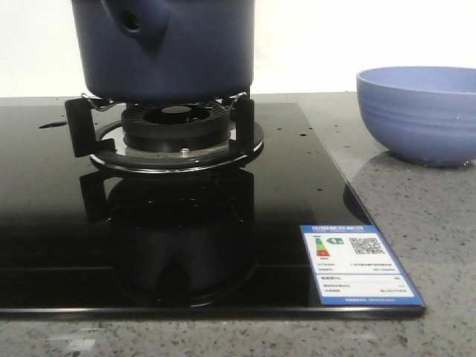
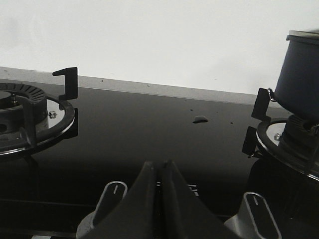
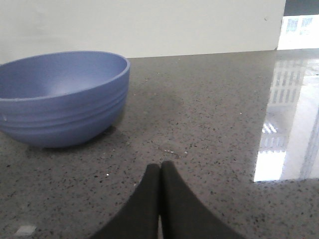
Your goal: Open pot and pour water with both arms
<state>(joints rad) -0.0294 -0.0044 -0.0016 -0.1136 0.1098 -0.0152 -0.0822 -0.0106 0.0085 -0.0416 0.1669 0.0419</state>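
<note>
The dark navy pot [image 1: 167,44] sits on the burner's black supports at the top of the front view, its stubby hollow side handle [image 1: 137,22] facing the camera; its top is cut off there. In the left wrist view the pot [image 2: 301,74] stands on the burner at the far right, with a pale rim showing at its top. My left gripper [image 2: 160,164] is shut and empty, low over the black cooktop, well away from the pot. Over the grey counter my right gripper [image 3: 160,167] is shut and empty too. Neither gripper shows in the front view.
A periwinkle ribbed bowl [image 1: 418,111] stands on the speckled counter right of the glass cooktop [image 1: 44,208]; it lies close ahead of my right gripper [image 3: 60,97]. A second burner [image 2: 25,117] and two control knobs [image 2: 107,201] lie near my left gripper. A blue energy label [image 1: 361,264] is stuck on the cooktop corner.
</note>
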